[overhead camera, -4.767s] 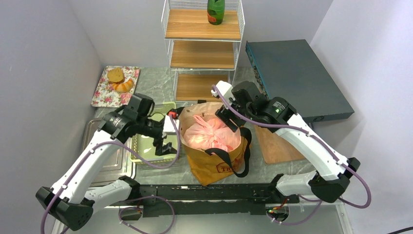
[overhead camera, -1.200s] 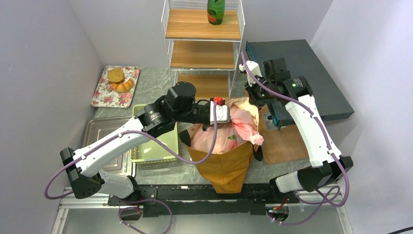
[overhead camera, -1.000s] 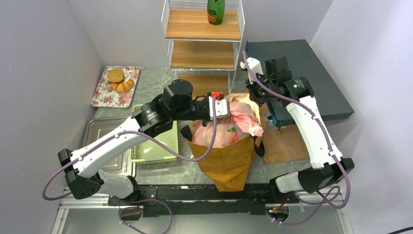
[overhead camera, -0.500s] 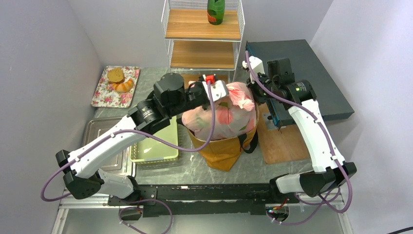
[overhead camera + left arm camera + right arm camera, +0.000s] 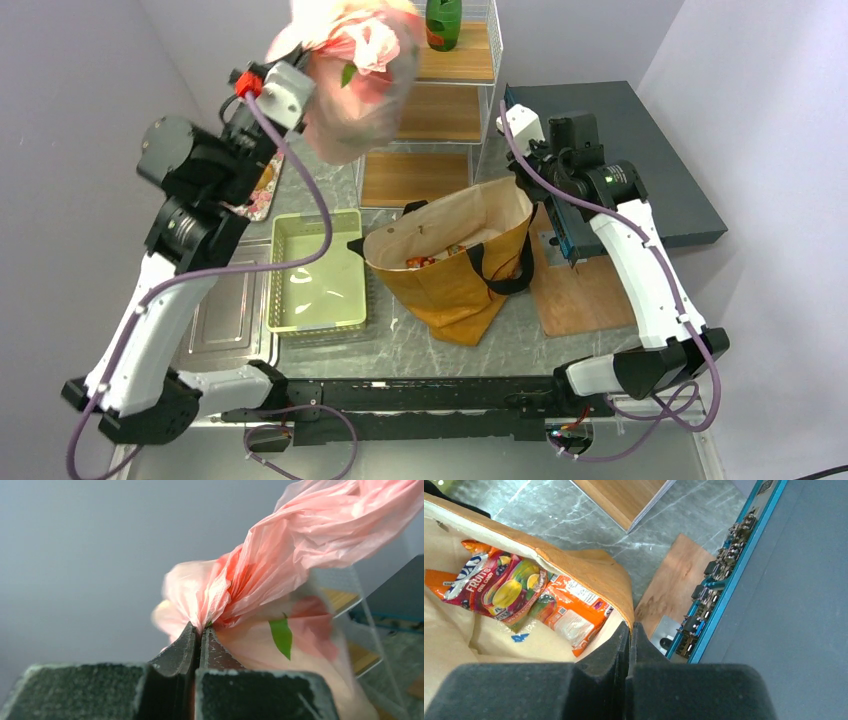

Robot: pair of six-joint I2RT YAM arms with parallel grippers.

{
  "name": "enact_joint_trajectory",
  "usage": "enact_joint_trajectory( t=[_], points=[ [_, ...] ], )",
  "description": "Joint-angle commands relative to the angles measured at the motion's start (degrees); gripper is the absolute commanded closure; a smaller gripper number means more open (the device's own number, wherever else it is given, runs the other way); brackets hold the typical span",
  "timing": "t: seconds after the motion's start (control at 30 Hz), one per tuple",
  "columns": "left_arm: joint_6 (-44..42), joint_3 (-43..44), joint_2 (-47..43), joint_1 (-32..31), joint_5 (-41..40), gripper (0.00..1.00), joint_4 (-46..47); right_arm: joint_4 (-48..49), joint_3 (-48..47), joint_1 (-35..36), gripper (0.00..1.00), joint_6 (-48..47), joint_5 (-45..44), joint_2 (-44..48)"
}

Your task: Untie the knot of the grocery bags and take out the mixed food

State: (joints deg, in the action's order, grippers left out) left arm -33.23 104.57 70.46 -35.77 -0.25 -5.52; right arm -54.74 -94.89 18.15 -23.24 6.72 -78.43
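while the left claw (image 5: 200, 632) is clenched on the twisted neck of the pink bag (image 5: 300, 540), that bag hangs high in the upper left of the overhead view, well above the desk (image 5: 400, 345) and well apart from the tote (image 5: 450, 290). the bag looks full and its neck is bunched tight right at the fingertips; a green leaf (image 5: 281, 635) shows through the thin plastic. i cannot tell from here whether the knot itself sits inside the grip or just beyond it.

the right claw (image 5: 629, 627) is pinched shut on the tote's rim at the right side of centre, holding the mouth open. two snack packets (image 5: 499, 587) lie on the cream lining inside, to the left in the wrist view.

so you are at the step of getting the pink bag out of the tote, and that part looks done; the knot is not yet undone and no food is out.

the next move, as i judge it, calls for bringing the pink bag down onto a bare patch of desk, perhaps near the green basket (image 5: 315, 290) at centre left. you then need a second grip on the knot, so the right claw would have to let go of the rim. mind the thin plastic: a hard pull may tear it rather than loosen it.
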Motion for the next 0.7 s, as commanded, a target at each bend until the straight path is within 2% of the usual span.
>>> enact_joint_trajectory(
  t=[0.0,0.23,0.33,0.43,0.47,0.63,0.67],
  points=[
    [1.6,-9.6,-8.9,5.7,-2.8,1.0,5.7,10.2,-1.5,-0.1,1.0,-3.1,1.2,1.2],
    [6.9,-26.0,-19.3,15.4,-0.4,1.0,-1.2,17.0,-2.1,-0.1,1.0,-4.8,0.9,-0.1],
    [8.8,-30.9,-22.3,15.9,5.2,1.0,-3.9,18.0,-1.8,-0.1,1.0,-4.4,2.7,0.1],
    [5.9,-35.3,-23.2,15.7,22.1,1.0,-11.1,19.1,-0.6,-0.1,1.0,-5.1,5.3,1.3],
    [5.1,-37.8,-23.4,15.3,24.9,1.0,-11.6,20.0,0.4,-0.1,1.0,-5.3,6.0,2.0],
    [6.2,-42.3,-21.1,13.8,25.4,1.0,-11.3,25.8,4.6,-0.1,1.0,-7.6,10.3,5.6],
    [7.5,-42.2,-20.3,13.7,28.1,1.0,-10.6,26.6,5.0,-0.1,1.0,-7.5,10.6,5.7]
  ],
)
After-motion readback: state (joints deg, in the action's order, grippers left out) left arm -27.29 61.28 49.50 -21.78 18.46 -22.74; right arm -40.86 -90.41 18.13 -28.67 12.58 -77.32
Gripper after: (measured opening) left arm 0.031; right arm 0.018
